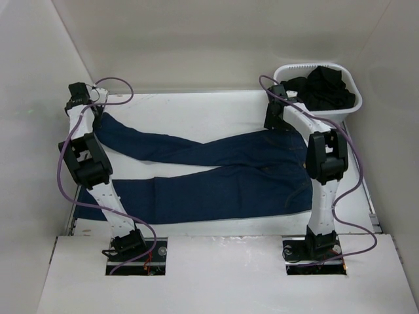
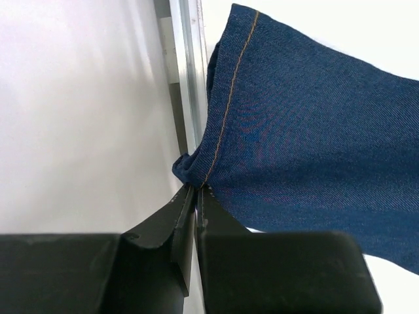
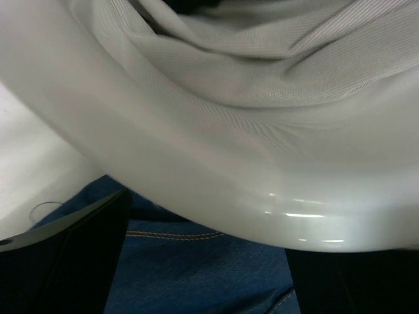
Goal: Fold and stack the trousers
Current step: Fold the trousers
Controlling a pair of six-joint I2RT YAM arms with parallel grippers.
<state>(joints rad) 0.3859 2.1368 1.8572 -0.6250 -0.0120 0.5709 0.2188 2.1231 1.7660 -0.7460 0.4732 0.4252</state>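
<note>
Left gripper (image 2: 196, 190): clenched, with both black fingers pinched on the hem corner of the trousers (image 2: 308, 144). The cloth bunches into a small knot right at the fingertips, then fans out flat ahead and to the right of the tool. The denim is dark navy with a fine twill weave and one tan stitch line along the hem. Just left of the pinch is a bare metal rail (image 2: 190, 78), and beyond it a plain white wall (image 2: 78, 118).

Right gripper (image 3: 206, 229): released, with matte black fingers (image 3: 72, 255) wide apart and nothing held between them. Directly ahead is the basket (image 3: 196, 170), showing a smooth, glossy, curved white plastic rim. Above the rim are pale folded surfaces with fine ribbing; I can't tell if they are cloth or basket wall. Under the fingers is more navy denim with tan stitching. I can't tell if they touch it.

Overhead: the trousers lie spread flat on the white table (image 1: 196, 108). The waist end is under the right gripper, and both legs run across toward the left arm. The far leg ends at the left gripper's pinch and the near leg lies beside that arm's lower link. Crumpled black garments (image 1: 324, 85) fill the basket just beyond the right gripper.
</note>
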